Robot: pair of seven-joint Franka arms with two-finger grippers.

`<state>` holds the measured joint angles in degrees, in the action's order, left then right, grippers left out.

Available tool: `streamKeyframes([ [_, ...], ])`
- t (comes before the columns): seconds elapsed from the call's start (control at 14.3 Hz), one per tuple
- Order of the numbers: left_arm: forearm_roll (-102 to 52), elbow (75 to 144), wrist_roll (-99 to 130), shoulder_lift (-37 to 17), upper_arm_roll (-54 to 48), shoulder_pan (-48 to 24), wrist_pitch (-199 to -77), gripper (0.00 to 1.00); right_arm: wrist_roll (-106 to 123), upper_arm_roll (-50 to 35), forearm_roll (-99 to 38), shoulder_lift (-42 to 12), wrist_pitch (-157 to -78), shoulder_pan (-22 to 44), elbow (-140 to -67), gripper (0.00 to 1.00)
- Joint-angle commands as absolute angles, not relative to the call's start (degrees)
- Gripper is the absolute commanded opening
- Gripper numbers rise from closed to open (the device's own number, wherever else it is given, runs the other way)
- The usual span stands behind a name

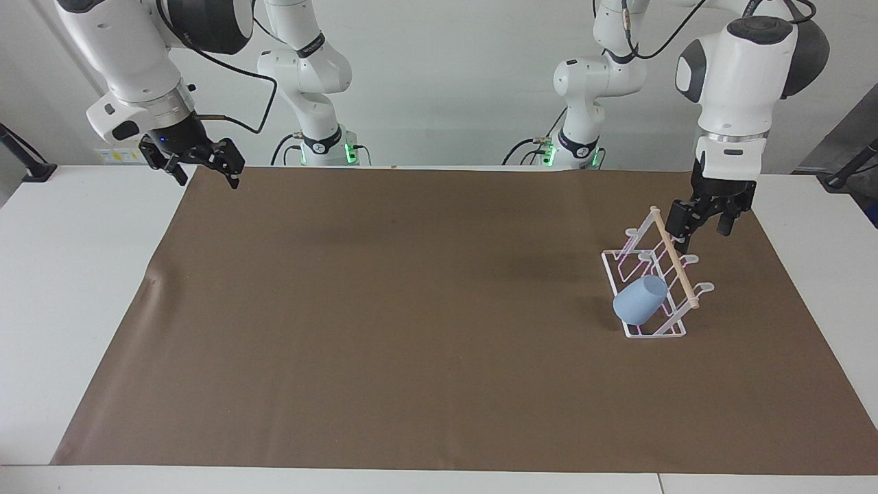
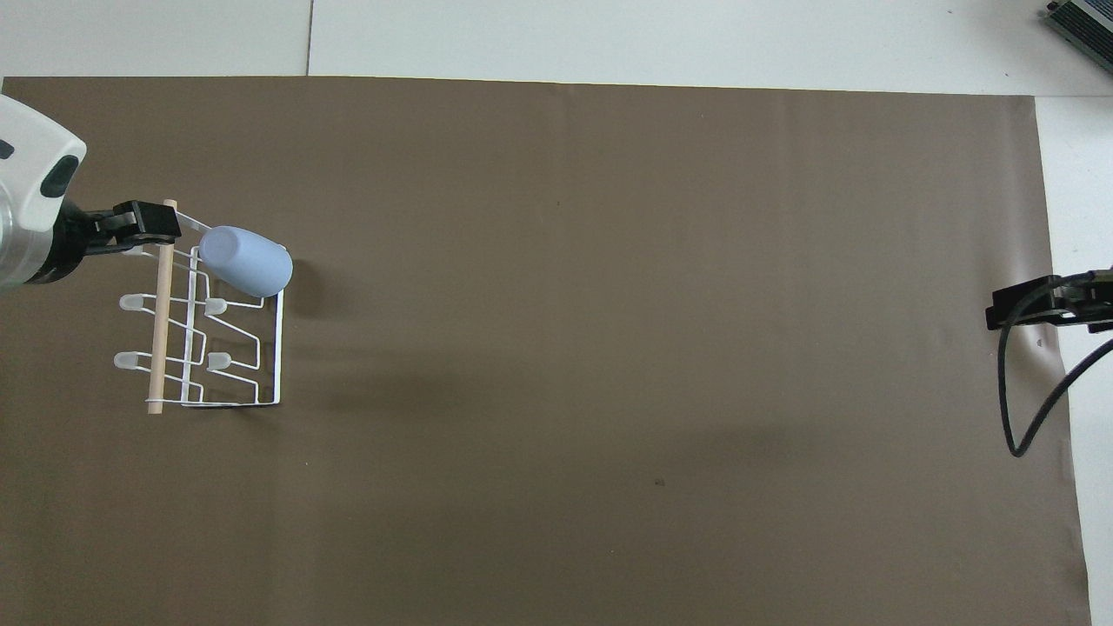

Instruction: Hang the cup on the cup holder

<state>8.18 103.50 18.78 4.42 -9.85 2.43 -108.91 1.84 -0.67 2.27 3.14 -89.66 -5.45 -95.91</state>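
The light-blue cup (image 1: 640, 300) (image 2: 246, 259) hangs tilted, mouth down, on a prong of the white wire cup holder (image 1: 651, 281) (image 2: 209, 348), at the holder's end farther from the robots. My left gripper (image 1: 703, 230) (image 2: 130, 233) is up in the air over the holder's wooden dowel (image 1: 675, 261), open, empty and clear of the cup. At the right arm's end of the table my right gripper (image 1: 206, 175) (image 2: 1035, 309) waits, raised over the mat's edge, open and empty.
A brown mat (image 1: 411, 309) covers most of the white table (image 1: 68, 274). The cup holder stands on it near the left arm's end. A black cable (image 2: 1009, 391) loops down from the right gripper.
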Motion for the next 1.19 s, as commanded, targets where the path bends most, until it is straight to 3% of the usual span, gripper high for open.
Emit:
streamKeyframes([
  [0.0,4.1,100.8,10.5,4.9,-9.8,3.1,-101.2,1.00,1.2,-0.4,0.9,4.5,-90.4,-5.5,-97.5,1.00],
  [0.21,2.1,96.3,0.9,4.8,-9.1,4.7,-93.4,1.00,1.2,-0.4,0.9,4.5,-90.4,-5.5,-97.5,1.00],
  [0.7,-1.1,96.1,4.6,5.3,-8.8,4.8,-92.6,1.00,1.2,-0.4,0.9,4.5,-90.4,-5.5,-97.5,1.00],
  [1.12,1.0,88.8,4.4,2.8,-9.2,6.0,-85.3,1.00,1.2,-0.4,0.9,4.5,-90.4,-5.5,-97.5,1.00],
])
